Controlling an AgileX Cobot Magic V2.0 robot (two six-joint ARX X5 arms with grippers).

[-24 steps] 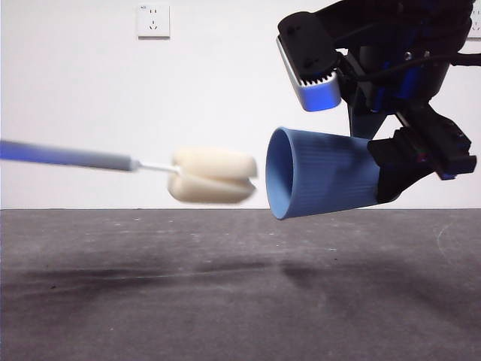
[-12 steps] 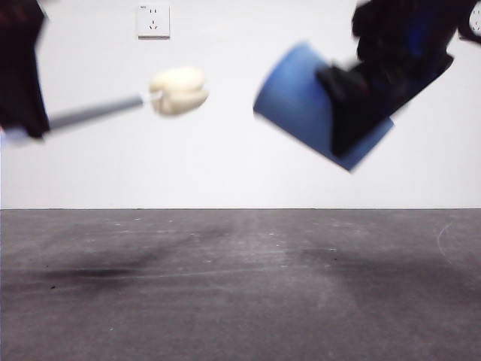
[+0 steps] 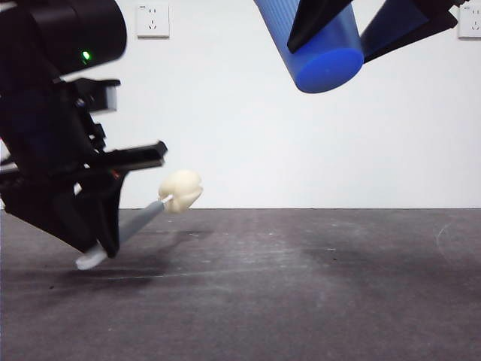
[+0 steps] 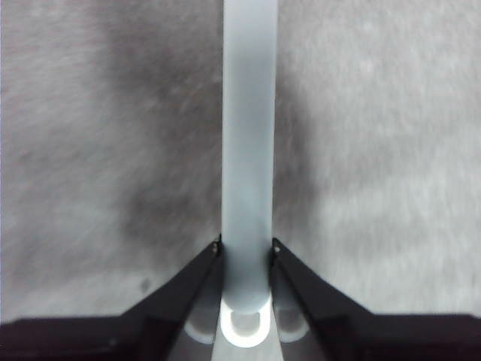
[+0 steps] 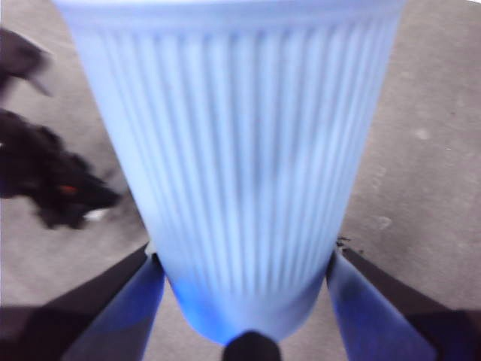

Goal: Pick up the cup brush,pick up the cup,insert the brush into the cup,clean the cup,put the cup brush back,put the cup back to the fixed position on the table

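The cup brush is held low at the left in the front view: its grey handle (image 3: 139, 222) slopes up to the cream sponge head (image 3: 180, 190), which hangs just above the table (image 3: 301, 293). My left gripper (image 3: 107, 242) is shut on the handle (image 4: 248, 150) close to its white looped end (image 4: 244, 335). The blue ribbed cup (image 3: 319, 41) is high at the top of the front view, tilted with its base toward the camera. My right gripper (image 3: 338, 21) is shut on the cup (image 5: 240, 165), one jaw on each side near the base. Brush and cup are well apart.
A white wall socket (image 3: 153, 20) sits on the back wall, and part of another (image 3: 473, 22) shows at the top right. The left arm (image 5: 52, 188) appears as a dark blur in the right wrist view.
The brush dropped from high up to just above the table as the left arm came into view. The cup rose higher and tipped so its base faces the camera.
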